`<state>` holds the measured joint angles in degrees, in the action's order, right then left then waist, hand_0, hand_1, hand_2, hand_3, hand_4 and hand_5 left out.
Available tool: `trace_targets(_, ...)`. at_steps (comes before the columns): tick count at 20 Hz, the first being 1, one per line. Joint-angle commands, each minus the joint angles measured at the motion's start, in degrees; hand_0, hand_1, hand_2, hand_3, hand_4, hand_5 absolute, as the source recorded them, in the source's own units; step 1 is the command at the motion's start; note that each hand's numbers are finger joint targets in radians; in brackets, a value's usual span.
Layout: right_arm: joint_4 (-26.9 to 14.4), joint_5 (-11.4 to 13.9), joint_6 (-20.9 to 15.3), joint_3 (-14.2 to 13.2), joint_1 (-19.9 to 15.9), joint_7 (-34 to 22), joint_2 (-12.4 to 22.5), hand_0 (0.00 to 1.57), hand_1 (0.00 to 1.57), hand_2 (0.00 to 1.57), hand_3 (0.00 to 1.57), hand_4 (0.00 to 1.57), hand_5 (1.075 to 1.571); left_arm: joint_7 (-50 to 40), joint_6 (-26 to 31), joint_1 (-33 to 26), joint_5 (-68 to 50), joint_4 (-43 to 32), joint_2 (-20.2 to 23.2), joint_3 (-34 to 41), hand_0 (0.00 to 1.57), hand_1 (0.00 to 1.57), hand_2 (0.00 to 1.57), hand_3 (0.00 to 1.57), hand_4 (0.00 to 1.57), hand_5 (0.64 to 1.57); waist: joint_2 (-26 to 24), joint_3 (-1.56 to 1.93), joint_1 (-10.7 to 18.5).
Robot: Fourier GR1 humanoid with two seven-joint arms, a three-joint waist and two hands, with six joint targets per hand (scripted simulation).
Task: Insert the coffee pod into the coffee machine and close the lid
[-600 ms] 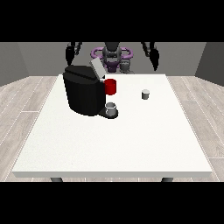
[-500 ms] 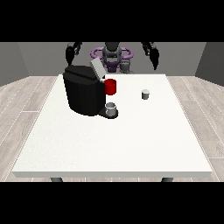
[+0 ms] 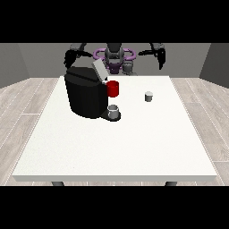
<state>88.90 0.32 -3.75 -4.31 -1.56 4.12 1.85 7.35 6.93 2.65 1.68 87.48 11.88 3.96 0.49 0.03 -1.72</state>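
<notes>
Both of our hands have shifted a little since half a second ago, while nothing on the table has changed place. At the view's right our hand [image 3: 160,57] has moved slightly outward and up and now hangs behind the far edge of the white table [image 3: 134,143], its arm bent out from the shoulder and the forearm angled downward. At the view's left our other hand [image 3: 70,58] has moved very little and sits just above and behind the top of the coffee machine [image 3: 85,94], with its arm bent outward in the same way. We cannot tell from this view how the fingers of either hand lie, whether spread or curled; neither hand appears to touch anything.

We see the coffee pod [image 3: 149,96], a small grey cylinder, standing upright on the table to the right of the machine, well apart from both hands. The machine's lid [image 3: 99,69] is tilted up and open at the top. A red part [image 3: 113,88] sticks out at the machine's front right, and a small grey cup [image 3: 114,111] stands on the machine's base below it. Our torso [image 3: 114,56] is centred behind the table's far edge.
</notes>
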Motion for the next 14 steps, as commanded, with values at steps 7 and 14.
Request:
trace_targets(7, 3.4, -0.4, -0.1, 3.4, -0.8, 1.3, -1.0, 0.00, 0.00, 0.00, 0.00, 0.17, 1.571, -2.5, 4.8, 13.3, -0.7, -17.0, 9.1, 7.6, 0.00, 0.00, 0.00, 0.00, 0.00, 1.571, 5.4, -0.05, -6.5)
trace_targets(14, 2.4, -0.9, -1.7, 2.8, -4.4, 2.5, -1.4, 0.00, 0.00, 0.00, 0.00, 0.23, 1.571, -1.2, 5.4, 18.1, 1.9, -27.2, 11.3, 8.4, 0.00, 0.00, 0.00, 0.00, 0.00, 1.571, 9.4, -0.05, -5.9)
